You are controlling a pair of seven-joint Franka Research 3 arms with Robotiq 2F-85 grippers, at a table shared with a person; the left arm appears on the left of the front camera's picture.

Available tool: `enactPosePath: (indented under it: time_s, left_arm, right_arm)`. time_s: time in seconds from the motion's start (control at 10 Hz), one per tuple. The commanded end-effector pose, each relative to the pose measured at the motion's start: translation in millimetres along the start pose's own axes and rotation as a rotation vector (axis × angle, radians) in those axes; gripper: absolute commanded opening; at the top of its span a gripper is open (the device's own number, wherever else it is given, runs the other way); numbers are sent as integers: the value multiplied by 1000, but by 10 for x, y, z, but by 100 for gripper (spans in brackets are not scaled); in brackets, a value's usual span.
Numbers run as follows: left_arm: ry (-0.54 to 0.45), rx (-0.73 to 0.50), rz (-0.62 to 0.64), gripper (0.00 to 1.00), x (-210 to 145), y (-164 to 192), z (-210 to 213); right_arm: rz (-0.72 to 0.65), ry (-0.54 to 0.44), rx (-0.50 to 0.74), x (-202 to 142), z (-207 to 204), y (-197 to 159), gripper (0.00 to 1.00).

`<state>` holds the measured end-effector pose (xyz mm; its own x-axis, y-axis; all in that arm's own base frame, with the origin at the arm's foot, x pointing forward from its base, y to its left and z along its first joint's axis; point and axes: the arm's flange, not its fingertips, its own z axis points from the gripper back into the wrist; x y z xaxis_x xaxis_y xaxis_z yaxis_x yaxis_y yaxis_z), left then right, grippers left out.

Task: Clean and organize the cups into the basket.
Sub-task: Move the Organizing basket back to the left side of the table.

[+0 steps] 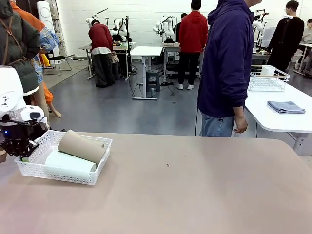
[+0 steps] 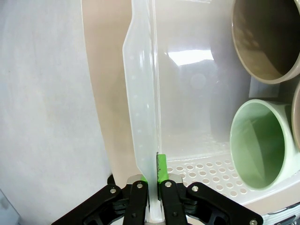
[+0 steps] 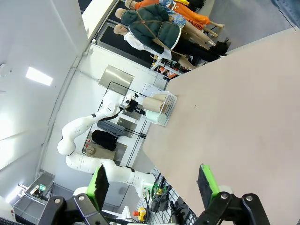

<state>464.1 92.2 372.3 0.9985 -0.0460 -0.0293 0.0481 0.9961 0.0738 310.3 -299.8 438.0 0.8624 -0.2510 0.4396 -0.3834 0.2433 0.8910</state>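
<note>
My left end effector (image 1: pixel 20 146) sits at the 9 o'clock edge of the desk (image 1: pixel 195 190), clenched on the end wall of the basket (image 1: pixel 34 171); from my left wrist I see my 2 fingers pinched tight on that thin white rim (image 2: pixel 140 117), with a green pad (image 2: pixel 161 168) pressed flat against its inner side. The basket rests on the desk toward 9 o'clock, well away from the far edge where a person (image 1: pixel 226 63) in a dark purple hoodie stands at about 1 o'clock. Three cups, two brown and one mint, lie on their sides inside the basket, touching each other: one brown cup (image 1: pixel 80 146) lies on the far side, tilted up against the wall and riding partly over the mint cup (image 1: pixel 68 162), which lies flat nearer to me. In my left wrist view their open mouths face my fingers, a brown cup (image 2: pixel 267 37) at 2 o'clock and the mint cup (image 2: pixel 258 145) at 4 o'clock, over the smooth floor of the basket. My right end effector (image 3: pixel 152 185) hangs above the bare desk, released, its 2 green pads spread wide apart with nothing between them; far off in that view I can see the basket (image 3: pixel 161 110) with my left arm reaching to it.
</note>
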Motion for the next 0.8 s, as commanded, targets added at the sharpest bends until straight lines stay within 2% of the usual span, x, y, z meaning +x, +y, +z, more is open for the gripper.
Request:
enactPosePath:
  time_s: [0.0,0.7]
  left_arm:
    - [-40,17,-11,4,-3,146,-80]
    - [-8,3,33,4,46,426,-192]
  right_arm:
    - [1,-1,-8,7,-5,-4,100]
    - [1,-1,-8,7,-5,-4,100]
